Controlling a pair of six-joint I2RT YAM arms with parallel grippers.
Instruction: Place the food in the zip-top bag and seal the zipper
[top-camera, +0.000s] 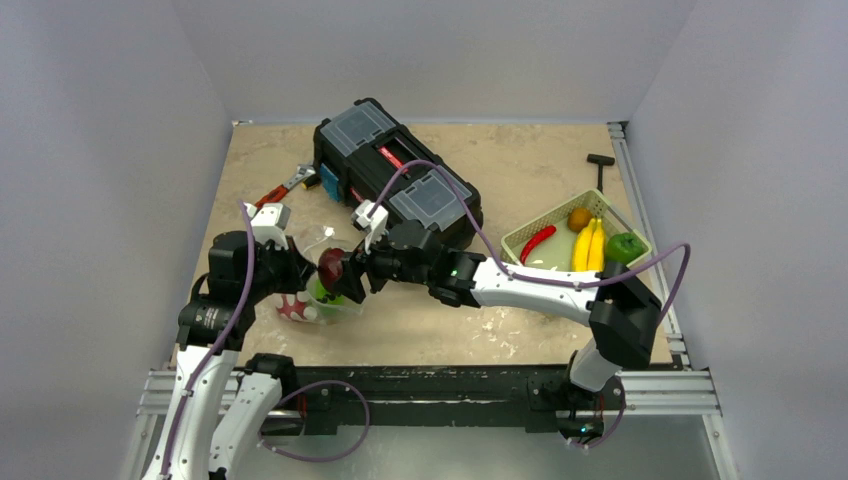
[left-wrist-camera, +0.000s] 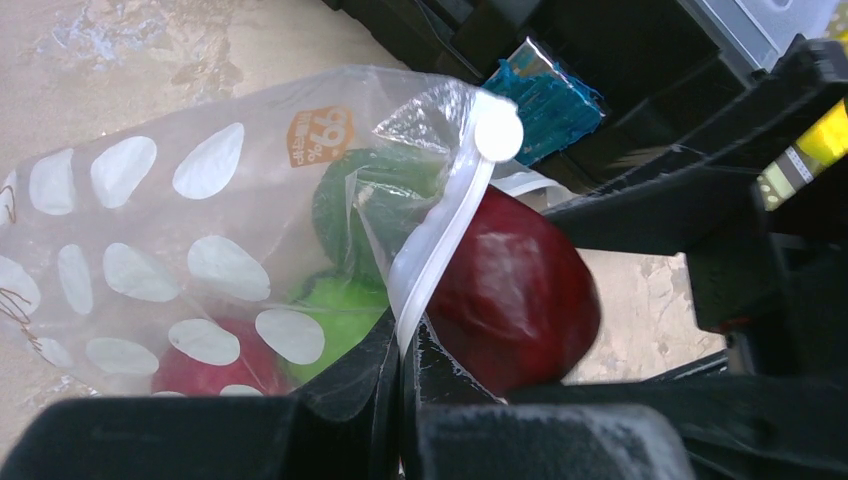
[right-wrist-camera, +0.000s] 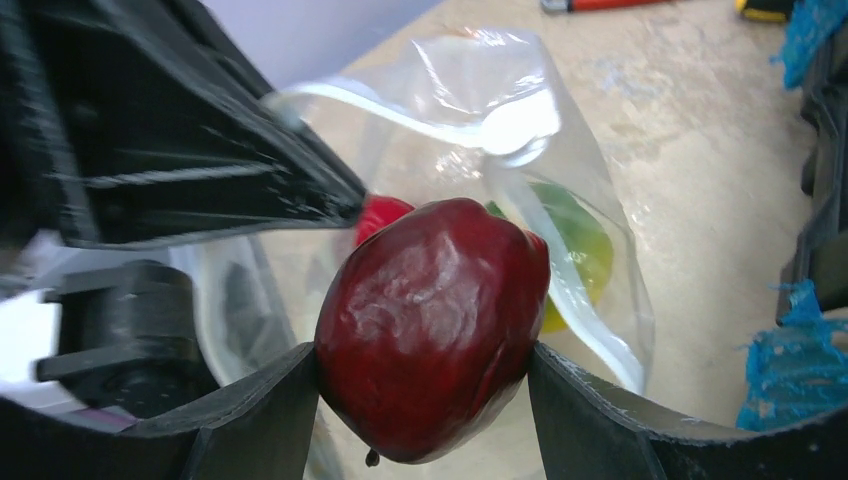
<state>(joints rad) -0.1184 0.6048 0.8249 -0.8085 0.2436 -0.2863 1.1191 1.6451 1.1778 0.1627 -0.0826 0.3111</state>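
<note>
The clear zip-top bag (left-wrist-camera: 150, 230) with white dots holds a green fruit (left-wrist-camera: 340, 310) and a red fruit (left-wrist-camera: 200, 365). My left gripper (left-wrist-camera: 405, 345) is shut on the bag's mouth edge at the white zipper strip (left-wrist-camera: 440, 240) and holds it up. My right gripper (right-wrist-camera: 425, 365) is shut on a dark red fruit (right-wrist-camera: 430, 310) at the bag's mouth; the fruit also shows in the top view (top-camera: 330, 267). In the right wrist view the bag (right-wrist-camera: 560, 220) stands open behind the fruit. More food lies in the pale green basket (top-camera: 520, 238): a red chili (top-camera: 537, 242), bananas (top-camera: 589, 246), a green fruit (top-camera: 626, 246).
A black toolbox (top-camera: 395, 172) stands behind the grippers. A red-handled wrench (top-camera: 278, 190) lies to its left. A small black tool (top-camera: 600, 162) lies at the far right. A metal rail (top-camera: 640, 200) runs along the table's right edge.
</note>
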